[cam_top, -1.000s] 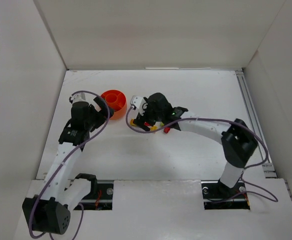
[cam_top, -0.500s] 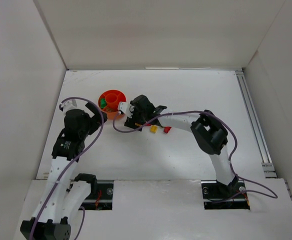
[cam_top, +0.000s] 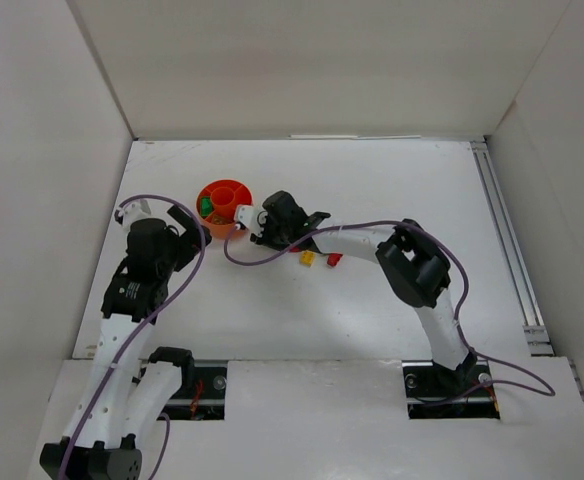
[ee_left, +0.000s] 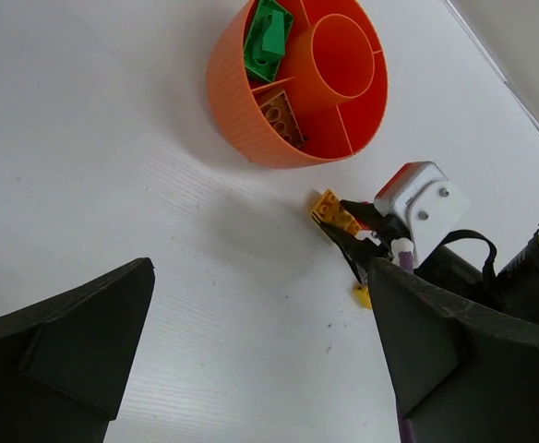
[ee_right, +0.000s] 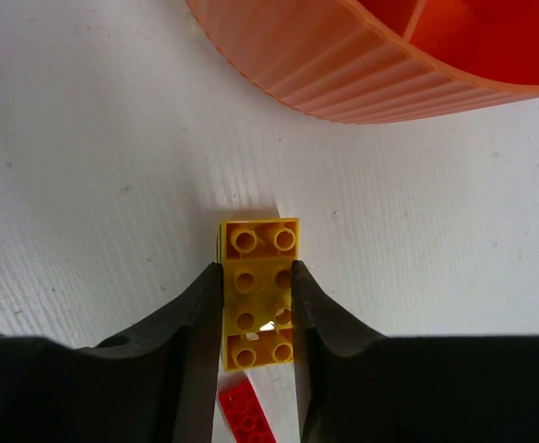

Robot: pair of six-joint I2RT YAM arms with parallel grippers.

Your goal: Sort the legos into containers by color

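The right fingers [ee_right: 191, 323] pinch the yellow brick [ee_right: 258, 293] across its width, low over the surface [ee_right: 85, 138], its long axis aimed at the orange bowl [ee_right: 343, 74] just ahead, while the left fingers [ee_left: 66, 351] hang wide apart, empty, farther off

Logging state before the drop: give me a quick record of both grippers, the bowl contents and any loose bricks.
right gripper: shut on yellow brick, just outside bowl
left gripper: open, holding nothing
bowl contents: green bricks in one compartment, brown brick in the next
loose: second yellow brick, red brick
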